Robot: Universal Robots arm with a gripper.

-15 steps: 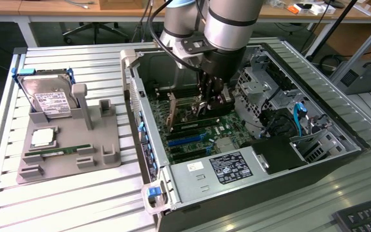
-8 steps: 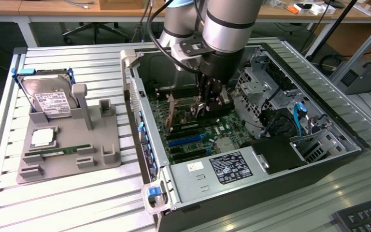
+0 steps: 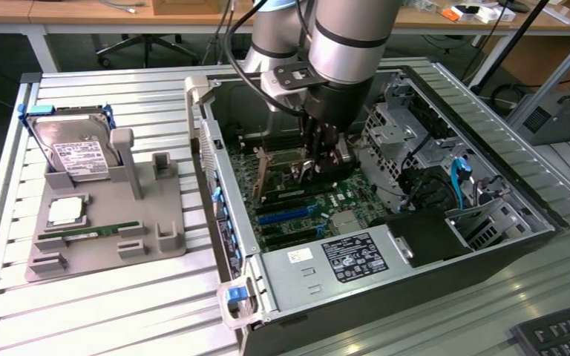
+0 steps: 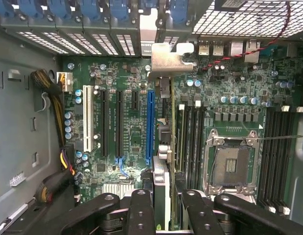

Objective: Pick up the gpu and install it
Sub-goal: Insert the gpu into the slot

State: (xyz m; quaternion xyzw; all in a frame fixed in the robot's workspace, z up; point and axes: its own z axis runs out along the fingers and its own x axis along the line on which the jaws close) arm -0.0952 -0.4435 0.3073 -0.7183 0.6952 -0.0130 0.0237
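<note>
Slatted table (image 3: 107, 304): grey fixture (image 3: 107, 222), PC case (image 3: 483, 259) (open).

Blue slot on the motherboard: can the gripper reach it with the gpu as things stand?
Probably yes. The blue slot is empty, with nothing standing over it, and the cable bundle lies well aside. The gripper holds the gpu edge-on in its jaws just beside that slot.
</note>
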